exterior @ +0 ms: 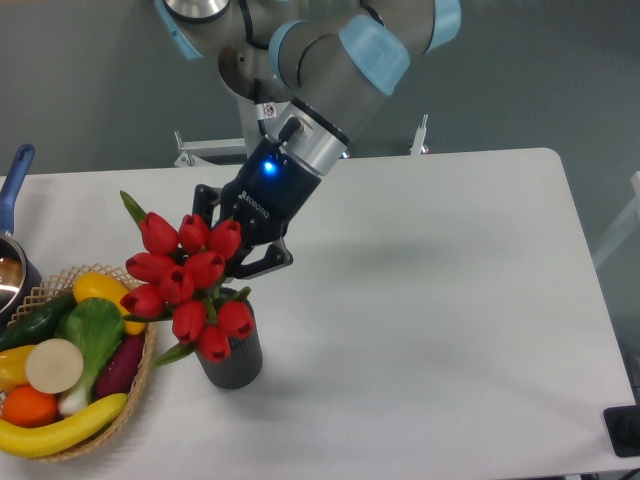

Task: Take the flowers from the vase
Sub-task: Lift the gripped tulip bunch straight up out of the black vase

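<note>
A blue-handled pot [12, 250] sits at the far left edge of the white table [430, 300], only partly in the frame. Just near of it stands a woven wicker basket [140, 375] holding play produce: a cucumber [35, 320], a yellow pepper [95, 288], a leafy green vegetable [90, 335], a purple eggplant [122, 365], a pale round slice [54, 365], an orange [30, 405] and a banana [65, 432] along its near rim.

Immediately right of the basket, the dark grey ribbed vase [232, 362] stands upright on the table with the flowers [188, 275] in it, a bunch of red tulip buds that leans left and spreads wider than the vase, its outermost buds reaching over the basket's rim. Green leaves [133, 208] poke out at the far left of the bunch and low beside the vase.

The end effector [238, 258] reaches down from the upper right and sits directly behind and against the right side of the bunch, above the vase mouth. Its black fingers [265, 262] are partly hidden by the buds; whether they are apart or pressed on the stems cannot be told. A blue light [268, 166] glows on the wrist. The arm [330, 60] rises toward the top of the frame, its shadow falling on the table to the right.
</note>
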Motion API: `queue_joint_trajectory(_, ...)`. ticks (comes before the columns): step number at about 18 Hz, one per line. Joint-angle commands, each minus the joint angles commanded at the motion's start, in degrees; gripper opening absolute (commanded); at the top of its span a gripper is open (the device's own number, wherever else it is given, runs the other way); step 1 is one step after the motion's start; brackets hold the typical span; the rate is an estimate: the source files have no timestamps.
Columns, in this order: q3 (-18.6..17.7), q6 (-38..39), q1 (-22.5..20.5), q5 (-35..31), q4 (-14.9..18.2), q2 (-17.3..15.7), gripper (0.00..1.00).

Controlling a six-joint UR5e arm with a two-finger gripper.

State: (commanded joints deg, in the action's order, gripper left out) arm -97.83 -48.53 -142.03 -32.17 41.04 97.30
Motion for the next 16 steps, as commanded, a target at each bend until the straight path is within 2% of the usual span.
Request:
queue_joint_trajectory(3, 2.37, 4.57, 0.0, 0.27, 0.0, -1.32, 0.25)
queue_joint_trajectory(7, 4.31, 5.55, -0.44, 0.27, 0.09, -1.41, 0.25)
queue_joint_trajectory(13, 6.51, 6.16, -3.33, 0.27, 0.17, -1.41, 0.25)
queue_joint_trajectory(16, 6.42, 5.99, -5.88, 0.18, 0.26, -1.24, 0.25)
